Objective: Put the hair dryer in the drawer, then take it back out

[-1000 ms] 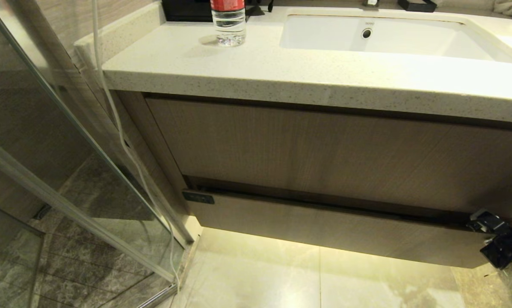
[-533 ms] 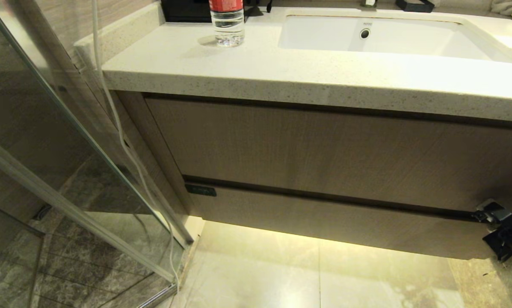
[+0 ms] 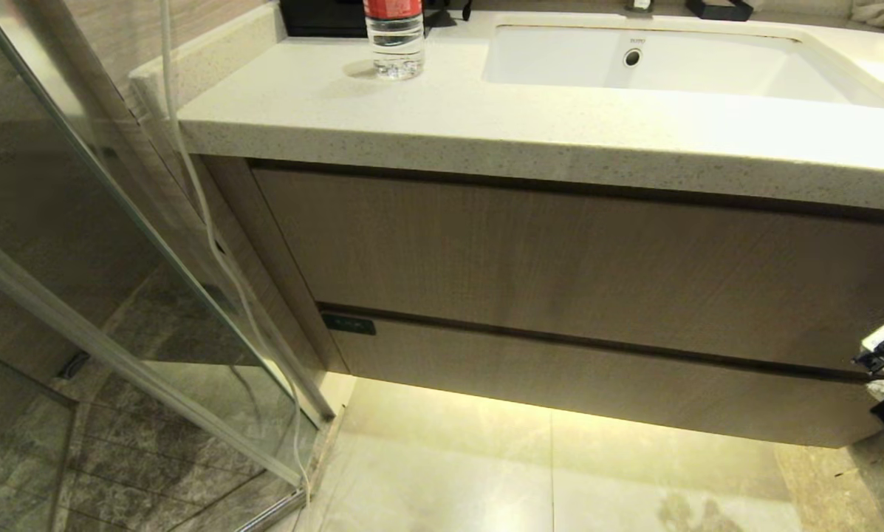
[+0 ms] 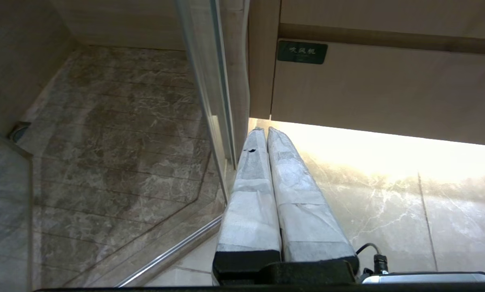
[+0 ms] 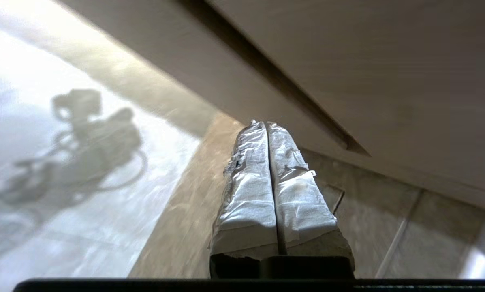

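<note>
Head view: drawer (image 3: 597, 384) flush (closed); right gripper (image 5: 266, 123) empty, clamped.

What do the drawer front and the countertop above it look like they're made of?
The drawer front looks like light-brown wood-grain laminate or veneer, matte, with fine streaked grain. The countertop looks like cream speckled stone or composite, smooth, slightly glossy, with tiny dark flecks along its edge.
</note>
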You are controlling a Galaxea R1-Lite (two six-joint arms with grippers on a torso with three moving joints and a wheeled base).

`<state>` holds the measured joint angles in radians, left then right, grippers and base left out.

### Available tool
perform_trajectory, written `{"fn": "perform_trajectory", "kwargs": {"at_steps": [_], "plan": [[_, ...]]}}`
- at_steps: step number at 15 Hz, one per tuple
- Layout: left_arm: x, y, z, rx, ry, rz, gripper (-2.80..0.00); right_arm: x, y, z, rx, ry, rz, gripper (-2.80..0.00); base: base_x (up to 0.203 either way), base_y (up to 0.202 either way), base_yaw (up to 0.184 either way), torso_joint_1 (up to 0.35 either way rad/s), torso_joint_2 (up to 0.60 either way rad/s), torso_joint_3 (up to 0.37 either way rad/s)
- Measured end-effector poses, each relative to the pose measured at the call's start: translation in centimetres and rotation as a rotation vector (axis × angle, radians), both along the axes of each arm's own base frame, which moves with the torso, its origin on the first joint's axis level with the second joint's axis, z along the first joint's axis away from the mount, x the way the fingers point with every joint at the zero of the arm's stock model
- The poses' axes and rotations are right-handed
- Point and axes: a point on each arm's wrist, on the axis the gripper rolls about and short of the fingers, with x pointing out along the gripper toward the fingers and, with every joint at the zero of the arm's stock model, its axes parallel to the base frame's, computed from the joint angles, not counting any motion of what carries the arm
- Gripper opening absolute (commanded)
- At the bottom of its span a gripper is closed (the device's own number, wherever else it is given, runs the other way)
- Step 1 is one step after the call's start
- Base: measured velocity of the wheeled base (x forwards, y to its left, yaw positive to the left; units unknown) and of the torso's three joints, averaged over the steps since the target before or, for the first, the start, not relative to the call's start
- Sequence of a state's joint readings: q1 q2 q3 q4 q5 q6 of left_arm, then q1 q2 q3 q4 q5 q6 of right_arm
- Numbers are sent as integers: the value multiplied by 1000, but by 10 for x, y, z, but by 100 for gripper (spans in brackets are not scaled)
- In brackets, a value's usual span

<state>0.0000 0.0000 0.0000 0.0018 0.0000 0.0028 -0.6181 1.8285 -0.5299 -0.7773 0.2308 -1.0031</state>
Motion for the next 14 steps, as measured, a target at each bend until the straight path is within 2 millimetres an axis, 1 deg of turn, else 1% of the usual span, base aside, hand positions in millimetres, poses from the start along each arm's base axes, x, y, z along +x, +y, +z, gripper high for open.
{"fn": "perform_trajectory", "kwargs": {"at_steps": [1,3,6,7,9,10,11,12,14], "plan": [[0,0,0,0,0,0,-280,-17,13,12,4,4,27,-280,0,0,0,0,0,0],[0,0,0,0,-1,-1,-280,-48,35,30,3,4,52,-280,0,0,0,0,0,0],[0,0,0,0,-1,0,-280,-87,65,45,22,22,73,-280,0,0,0,0,0,0],[0,0,0,0,-1,0,-280,-102,76,55,17,7,73,-280,0,0,0,0,0,0],[0,0,0,0,-1,0,-280,-136,104,74,25,-39,72,-280,0,0,0,0,0,0],[0,0,0,0,-1,0,-280,-155,120,77,52,-62,69,-280,0,0,0,0,0,0],[0,0,0,0,0,0,-280,-174,134,76,102,-88,62,-280,0,0,0,0,0,0],[0,0,0,0,0,0,-280,-191,145,70,174,-120,54,-280,0,0,0,0,0,0],[0,0,0,0,0,0,-280,-217,160,47,362,-220,73,-280,0,0,0,0,0,0]]}}
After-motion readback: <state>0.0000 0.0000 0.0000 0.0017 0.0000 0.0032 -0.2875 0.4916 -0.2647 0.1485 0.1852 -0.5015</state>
